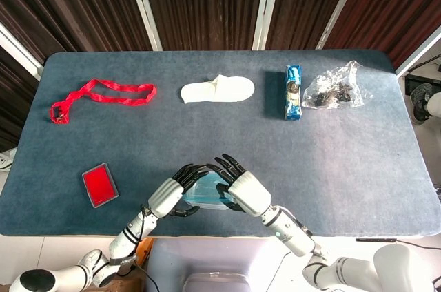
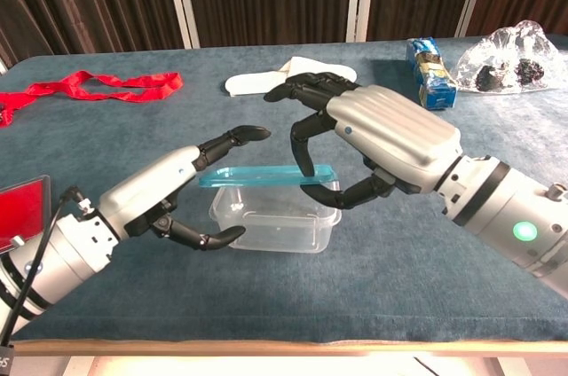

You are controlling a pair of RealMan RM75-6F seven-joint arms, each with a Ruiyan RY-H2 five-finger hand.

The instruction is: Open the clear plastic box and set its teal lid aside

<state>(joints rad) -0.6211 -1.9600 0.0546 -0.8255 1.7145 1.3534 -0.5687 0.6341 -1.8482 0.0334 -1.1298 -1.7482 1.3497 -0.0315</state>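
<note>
Teal lid (image 2: 266, 174) between right-hand fingers (image 2: 303, 147)

From the head view, the right hand (image 1: 244, 192) and the left hand (image 1: 169, 195) cover only the edges of the teal lid (image 1: 205, 192), and the clear box (image 2: 275, 221) under it cannot be made out there. From the chest view, the right hand hides only a bit of the lid near its right end. The red card (image 2: 19, 213) is cut off by the left edge there, and so is the red ribbon (image 2: 89, 86). The dark bits inside the crinkly bag (image 1: 334, 89) are too small to tell.
</note>
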